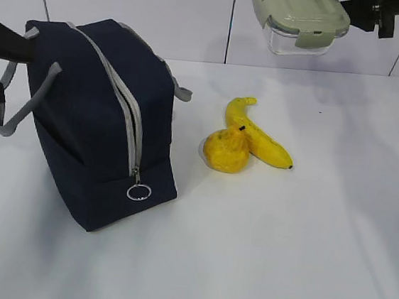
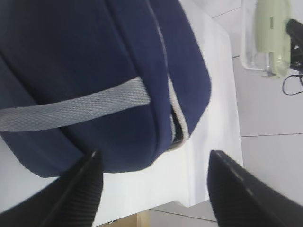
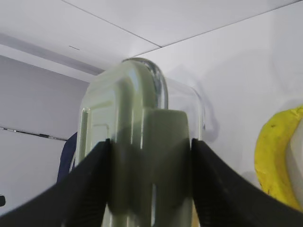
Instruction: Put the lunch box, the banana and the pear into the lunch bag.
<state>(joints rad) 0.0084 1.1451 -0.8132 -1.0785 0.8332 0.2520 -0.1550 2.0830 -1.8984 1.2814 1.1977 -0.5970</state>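
Note:
The navy lunch bag (image 1: pixel 96 117) stands at the left, its grey zipper open with the ring pull (image 1: pixel 138 192) at the near end. The pear (image 1: pixel 226 151) lies against the banana (image 1: pixel 258 134) at mid-table. My right gripper (image 1: pixel 353 12) is shut on the green-lidded lunch box (image 1: pixel 299 17) and holds it high above the table's back. In the right wrist view the box (image 3: pixel 137 118) sits between the fingers (image 3: pixel 90 189). My left gripper (image 2: pixel 154 163) is open and empty beside the bag's far end (image 2: pixel 94 61), near a grey handle (image 2: pixel 75 109).
The bag's near handle (image 1: pixel 19 102) loops out to the left next to my left gripper (image 1: pixel 1 64). A yellow fruit (image 3: pixel 279 156) shows at the right wrist view's edge. The white table (image 1: pixel 282 244) ends at a front edge with a notch.

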